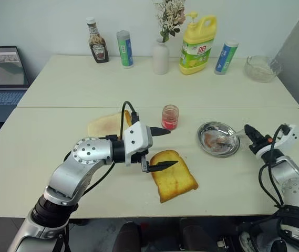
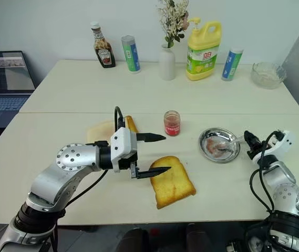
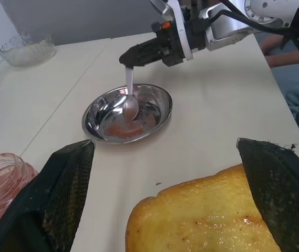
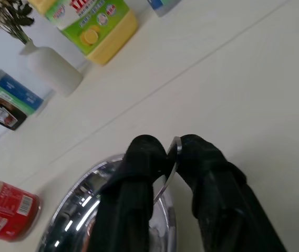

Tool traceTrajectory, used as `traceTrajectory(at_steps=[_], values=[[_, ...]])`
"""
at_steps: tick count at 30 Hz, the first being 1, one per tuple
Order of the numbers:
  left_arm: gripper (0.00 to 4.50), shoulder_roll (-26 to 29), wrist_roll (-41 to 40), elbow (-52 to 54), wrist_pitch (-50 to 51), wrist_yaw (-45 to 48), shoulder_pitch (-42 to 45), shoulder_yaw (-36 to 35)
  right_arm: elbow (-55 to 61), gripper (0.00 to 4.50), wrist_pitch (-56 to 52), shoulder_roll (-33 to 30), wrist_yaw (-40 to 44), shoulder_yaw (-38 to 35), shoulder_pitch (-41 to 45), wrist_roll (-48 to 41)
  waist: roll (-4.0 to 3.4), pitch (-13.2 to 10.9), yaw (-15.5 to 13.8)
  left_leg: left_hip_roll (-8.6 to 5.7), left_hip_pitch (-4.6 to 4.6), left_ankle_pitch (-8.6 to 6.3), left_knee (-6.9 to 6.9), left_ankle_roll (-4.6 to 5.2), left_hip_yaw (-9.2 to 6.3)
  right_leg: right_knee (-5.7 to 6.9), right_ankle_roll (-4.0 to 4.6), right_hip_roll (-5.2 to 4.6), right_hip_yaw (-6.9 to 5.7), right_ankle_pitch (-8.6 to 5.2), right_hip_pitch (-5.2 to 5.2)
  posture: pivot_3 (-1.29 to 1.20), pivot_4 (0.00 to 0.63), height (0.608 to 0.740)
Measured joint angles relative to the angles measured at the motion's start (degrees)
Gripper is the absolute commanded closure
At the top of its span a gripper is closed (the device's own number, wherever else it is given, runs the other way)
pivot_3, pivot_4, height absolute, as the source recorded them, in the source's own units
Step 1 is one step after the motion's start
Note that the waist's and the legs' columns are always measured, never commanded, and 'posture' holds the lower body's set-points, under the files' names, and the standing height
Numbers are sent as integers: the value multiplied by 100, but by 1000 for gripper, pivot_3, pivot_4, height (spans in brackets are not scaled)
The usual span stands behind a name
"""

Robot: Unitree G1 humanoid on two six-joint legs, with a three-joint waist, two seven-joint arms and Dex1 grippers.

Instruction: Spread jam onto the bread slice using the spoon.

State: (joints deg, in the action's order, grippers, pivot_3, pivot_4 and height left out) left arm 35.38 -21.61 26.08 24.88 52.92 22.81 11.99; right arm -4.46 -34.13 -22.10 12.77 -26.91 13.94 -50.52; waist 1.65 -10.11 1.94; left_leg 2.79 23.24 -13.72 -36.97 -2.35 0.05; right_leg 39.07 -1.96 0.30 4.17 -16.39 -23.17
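Observation:
The bread slice (image 1: 174, 178), golden-yellow with a darker crust, lies flat near the table's front edge. My left gripper (image 1: 173, 147) hovers open just above its left end, one finger over the crust and the other toward the jam (image 1: 169, 116), a small glass jar of red standing behind the slice. The spoon (image 3: 130, 94) has its bowl down in the round steel dish (image 1: 207, 128), where a reddish smear shows. Its handle end rises between the fingers of my right gripper (image 1: 247, 130), which stand slightly apart around it at the dish's right side.
A paler bread slice (image 1: 104, 126) lies behind my left arm. Along the back stand a ketchup bottle (image 1: 96, 42), two tubes (image 1: 124, 48), a white vase (image 1: 161, 55), a yellow detergent jug (image 1: 197, 44) and a glass bowl (image 1: 262, 68). A laptop (image 1: 2, 79) sits far left.

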Motion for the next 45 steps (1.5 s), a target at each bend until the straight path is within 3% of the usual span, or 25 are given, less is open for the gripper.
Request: traceTrajectory(at_steps=[5, 7, 19, 39, 43, 45], values=[[0, -56, 7, 0, 80, -3, 7, 5, 118, 511, -2, -51, 198, 82, -132, 192, -1, 1, -7, 0, 0, 0, 0, 0, -3, 0, 0, 0, -2, 0, 0, 0, 150, 740], [0, -58, 14, -7, 88, 11, 37, 7, 235, 47, 40, -99, 260, 225, -252, 410, -1, 1, -8, 0, 1, 0, 0, 0, -2, 0, 0, 0, -1, 0, 0, 0, 150, 740], [0, -132, 56, -125, 91, 15, 236, 12, 839, 47, 1100, -695, 949, 1029, -838, 2188, -1, 1, -7, -2, -1, 0, -2, -1, -2, 1, -2, 0, -2, 0, 0, 0, 150, 740], [0, -170, 234, -197, 75, -6, 204, -39, 1063, 47, 1830, -562, 1170, 801, -608, 2449, -1, 1, -9, -1, -1, 0, -1, -1, -3, 1, -1, -1, -2, 1, 0, 0, 150, 740], [0, 44, 229, -196, 122, -125, -5, -384, 1776, 47, 1504, -955, 1528, 826, -843, 2313, -2, 1, -7, 0, -1, 0, -1, -1, -5, 2, -1, 0, -3, 0, 0, 0, 150, 740], [0, 459, 263, -194, 249, -162, -265, -686, 2305, 47, 1172, -1362, 1869, 821, -1158, 2066, -2, 1, -4, 1, -4, 0, 2, -1, -5, 1, -1, 0, -3, 0, 0, 0, 150, 740]])
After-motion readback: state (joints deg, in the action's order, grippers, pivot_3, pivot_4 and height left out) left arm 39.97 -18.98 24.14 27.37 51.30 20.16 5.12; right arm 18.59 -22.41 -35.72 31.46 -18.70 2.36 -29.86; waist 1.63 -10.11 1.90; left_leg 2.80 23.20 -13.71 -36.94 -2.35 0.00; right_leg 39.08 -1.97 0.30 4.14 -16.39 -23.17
